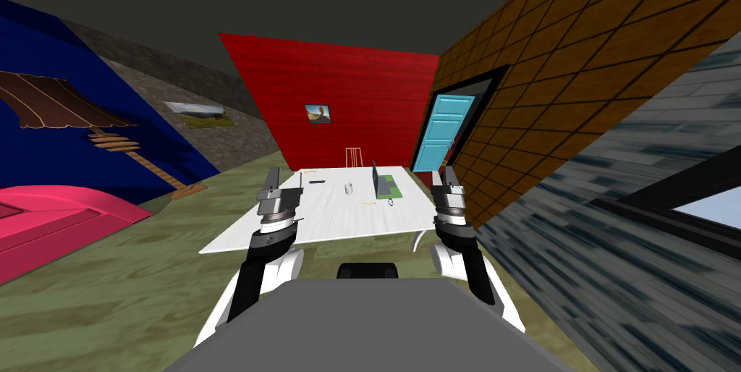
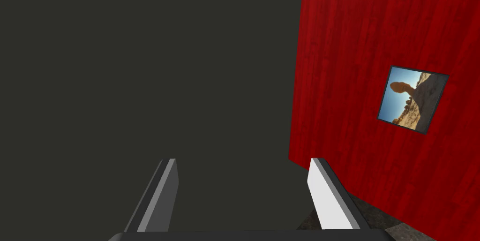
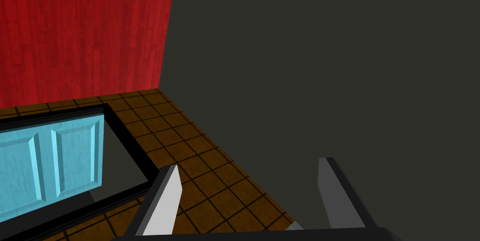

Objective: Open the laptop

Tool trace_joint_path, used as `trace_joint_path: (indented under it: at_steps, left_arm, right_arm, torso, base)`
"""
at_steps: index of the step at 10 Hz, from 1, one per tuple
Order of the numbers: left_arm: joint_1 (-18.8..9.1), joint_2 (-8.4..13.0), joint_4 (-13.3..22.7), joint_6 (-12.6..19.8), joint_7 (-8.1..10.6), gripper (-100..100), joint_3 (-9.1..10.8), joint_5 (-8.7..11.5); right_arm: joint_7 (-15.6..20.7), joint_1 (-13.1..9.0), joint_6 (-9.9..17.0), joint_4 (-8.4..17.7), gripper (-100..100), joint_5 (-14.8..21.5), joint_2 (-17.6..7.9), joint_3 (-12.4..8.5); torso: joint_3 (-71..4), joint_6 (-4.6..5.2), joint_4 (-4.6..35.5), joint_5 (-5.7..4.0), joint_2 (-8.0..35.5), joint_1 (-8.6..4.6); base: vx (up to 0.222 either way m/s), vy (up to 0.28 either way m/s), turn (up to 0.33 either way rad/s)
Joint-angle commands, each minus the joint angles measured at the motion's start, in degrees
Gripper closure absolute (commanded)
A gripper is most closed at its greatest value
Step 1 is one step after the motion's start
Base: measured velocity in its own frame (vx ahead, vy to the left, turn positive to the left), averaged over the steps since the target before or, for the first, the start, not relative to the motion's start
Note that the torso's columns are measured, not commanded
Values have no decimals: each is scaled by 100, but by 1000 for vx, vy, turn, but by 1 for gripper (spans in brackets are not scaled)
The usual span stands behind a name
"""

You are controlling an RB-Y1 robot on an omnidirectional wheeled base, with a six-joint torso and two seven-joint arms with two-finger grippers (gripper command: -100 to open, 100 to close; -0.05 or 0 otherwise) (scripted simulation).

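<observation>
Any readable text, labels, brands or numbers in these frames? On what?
No text can be read anywhere.
Laptop: too small to tell whether it bears any brand or label.
Small things on the table: too small to read.
Picture on the red wall: a rock landscape, no words.
Blue door: no sign or number.

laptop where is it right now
In the head view the laptop sits toward the far right of the white table, just right of a small grey object, ahead and left of the raised right gripper.
</observation>
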Motion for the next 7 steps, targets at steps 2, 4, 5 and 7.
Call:
trace_joint_path:
  at_steps: [2, 4, 5, 7]
  left_arm:
    - [0, 0, 0, 0, 0, 0, 0, 0]
    - [0, 0, -1, 0, 0, 0, 0, 0]
    - [0, 0, -1, 0, 0, 0, 0, 0]
    - [0, 0, -1, 0, 0, 0, 0, 0]
  right_arm:
    - [0, 0, 0, 0, 0, 0, 0, 0]
    - [0, 0, 0, -1, 0, 0, 0, 0]
    - [0, 0, 0, -1, 0, 0, 0, 0]
    - [0, 0, 0, -2, 0, 0, 0, 0]
  torso:
    - [-1200, 0, 600, 0, 597, 0]
    - [-2850, 0, 1424, 0, 1422, 0]
    - [-3692, 0, 1846, 0, 1845, 0]
    - [-5381, 0, 2691, 0, 2693, 0]
  base:
    - [0, 0, 0]
    - [0, 0, 0]
    - [0, 0, 0]
    - [0, 0, 0]
